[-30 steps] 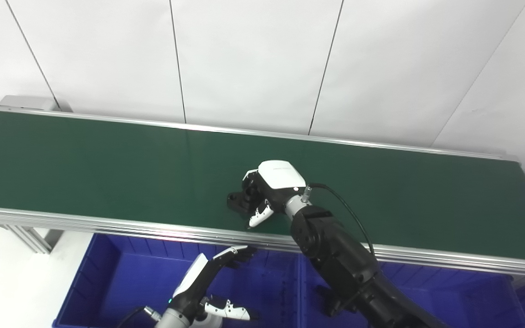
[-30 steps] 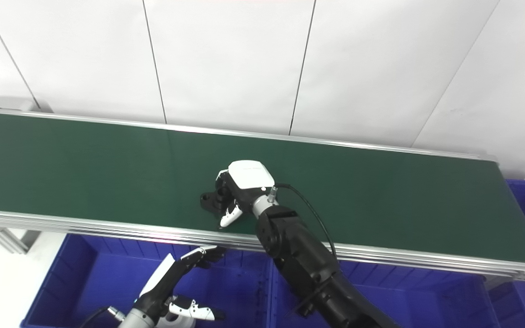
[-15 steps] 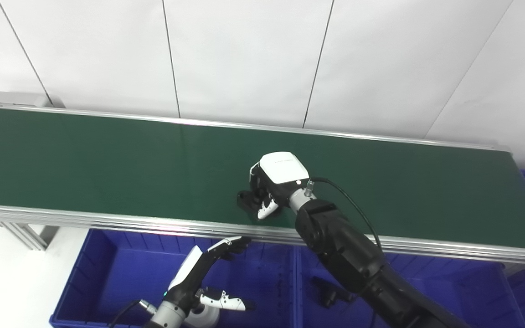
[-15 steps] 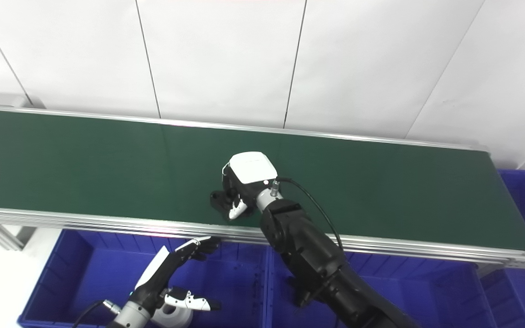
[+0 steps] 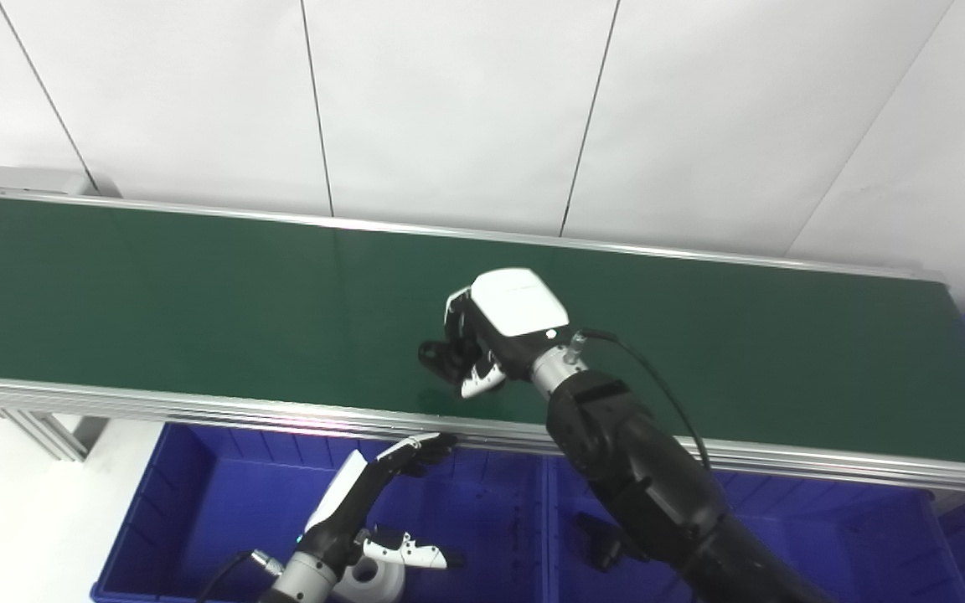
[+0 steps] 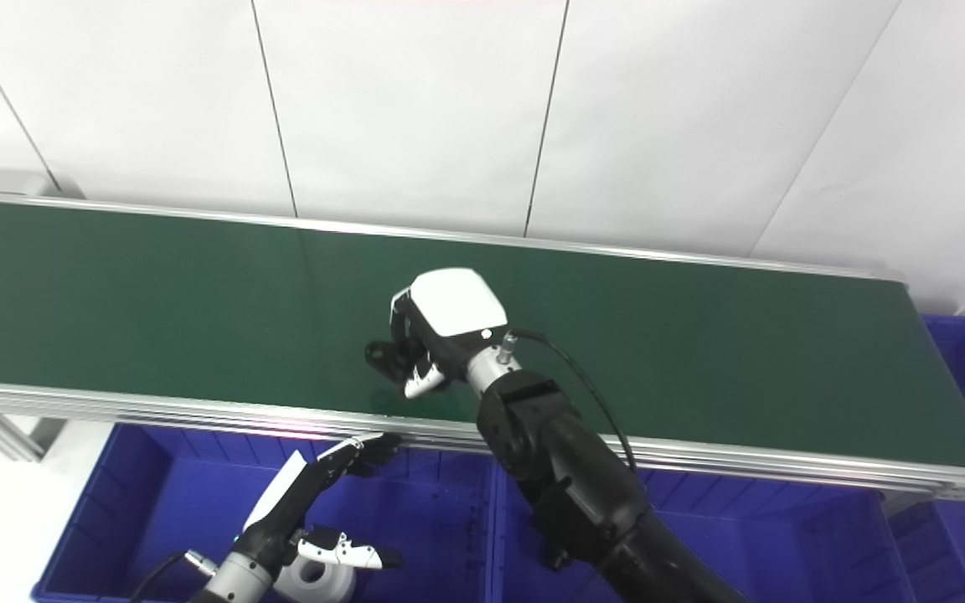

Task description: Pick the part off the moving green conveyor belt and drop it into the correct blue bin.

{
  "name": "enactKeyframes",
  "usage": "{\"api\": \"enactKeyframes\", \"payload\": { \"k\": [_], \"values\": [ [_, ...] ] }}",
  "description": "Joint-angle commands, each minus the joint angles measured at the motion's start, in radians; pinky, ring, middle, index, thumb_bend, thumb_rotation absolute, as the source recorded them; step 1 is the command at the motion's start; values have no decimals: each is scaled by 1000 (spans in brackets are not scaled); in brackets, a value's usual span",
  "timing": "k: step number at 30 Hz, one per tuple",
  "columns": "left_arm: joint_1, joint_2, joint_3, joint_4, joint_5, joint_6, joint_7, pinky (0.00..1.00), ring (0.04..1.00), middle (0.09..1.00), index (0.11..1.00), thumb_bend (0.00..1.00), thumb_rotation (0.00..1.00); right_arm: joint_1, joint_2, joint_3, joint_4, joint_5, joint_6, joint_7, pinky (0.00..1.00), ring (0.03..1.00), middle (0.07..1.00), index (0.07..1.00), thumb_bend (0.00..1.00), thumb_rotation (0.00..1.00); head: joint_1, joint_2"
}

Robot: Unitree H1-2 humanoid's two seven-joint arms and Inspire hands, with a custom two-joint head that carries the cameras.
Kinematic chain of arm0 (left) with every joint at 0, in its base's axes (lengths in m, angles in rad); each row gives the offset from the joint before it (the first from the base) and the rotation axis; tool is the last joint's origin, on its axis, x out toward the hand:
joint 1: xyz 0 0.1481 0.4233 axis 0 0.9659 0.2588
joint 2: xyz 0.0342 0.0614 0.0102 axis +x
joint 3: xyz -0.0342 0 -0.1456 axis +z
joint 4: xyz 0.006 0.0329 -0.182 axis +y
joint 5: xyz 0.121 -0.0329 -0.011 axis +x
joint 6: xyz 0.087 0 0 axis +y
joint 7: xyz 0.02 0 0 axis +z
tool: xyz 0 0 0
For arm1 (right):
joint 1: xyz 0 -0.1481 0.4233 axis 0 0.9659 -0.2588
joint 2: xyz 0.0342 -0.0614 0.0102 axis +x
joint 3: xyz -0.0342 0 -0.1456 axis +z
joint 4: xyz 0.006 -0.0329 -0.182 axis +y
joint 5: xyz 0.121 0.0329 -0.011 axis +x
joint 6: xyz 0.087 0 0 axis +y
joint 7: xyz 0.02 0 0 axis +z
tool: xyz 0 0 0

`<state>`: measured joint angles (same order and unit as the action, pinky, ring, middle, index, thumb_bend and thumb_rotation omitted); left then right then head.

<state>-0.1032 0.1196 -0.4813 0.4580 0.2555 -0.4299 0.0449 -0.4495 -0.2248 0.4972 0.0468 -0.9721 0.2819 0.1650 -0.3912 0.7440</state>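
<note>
Left robot hand [image 5: 365,511] waits open; right robot hand [image 5: 491,335] grips the black part [image 5: 441,356].
Nearest, the left robot hand hangs with fingers spread over the left blue bin [image 5: 198,502], where a white roll [image 5: 369,578] lies. Farther off, the right robot hand holds the part just above the green conveyor belt [image 5: 156,293], near its front rail.
</note>
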Motion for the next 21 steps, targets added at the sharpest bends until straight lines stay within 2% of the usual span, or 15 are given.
{"api": "enactKeyframes", "payload": {
  "k": [1, 4, 7, 10, 14, 15, 21],
  "values": [
    [-13, -4, 0, -36, -5, -40, 11, 741, 785, 800, 805, 712, 242, 0, -11, -45, -112, -19, 41, 14, 169, 237, 471, 488, 528, 0, 3, 2],
    [-6, -7, 9, -47, -5, -40, -1, 744, 790, 807, 809, 718, 251, 38, -11, -91, -214, -25, 74, 52, 195, 266, 473, 488, 527, 0, 5, 10],
    [-1, -10, 16, -59, 7, -39, -8, 743, 794, 811, 813, 714, 252, 84, -16, -137, -309, -34, 93, 81, 188, 252, 472, 488, 527, 0, 9, 18],
    [7, -14, 21, -73, 7, -39, -15, 732, 790, 811, 815, 717, 256, 144, -29, -179, -376, -23, 72, 77, 167, 231, 471, 487, 527, 0, 18, 35],
    [17, -21, 31, -96, 4, -37, -33, 732, 790, 814, 816, 714, 239, 258, -70, -235, -432, 38, 0, 34, 119, 175, 469, 484, 529, 0, 22, 61],
    [20, -24, 34, -106, 4, -34, -39, 734, 791, 815, 817, 713, 235, 287, -83, -246, -447, 46, -9, 29, 120, 175, 469, 484, 529, 0, 32, 77],
    [34, -34, 50, -153, 14, -14, -77, 763, 811, 818, 817, 699, 233, 487, -115, -321, -524, 93, -14, 7, 146, 217, 471, 484, 529, 0, 75, 114]
  ]
}}
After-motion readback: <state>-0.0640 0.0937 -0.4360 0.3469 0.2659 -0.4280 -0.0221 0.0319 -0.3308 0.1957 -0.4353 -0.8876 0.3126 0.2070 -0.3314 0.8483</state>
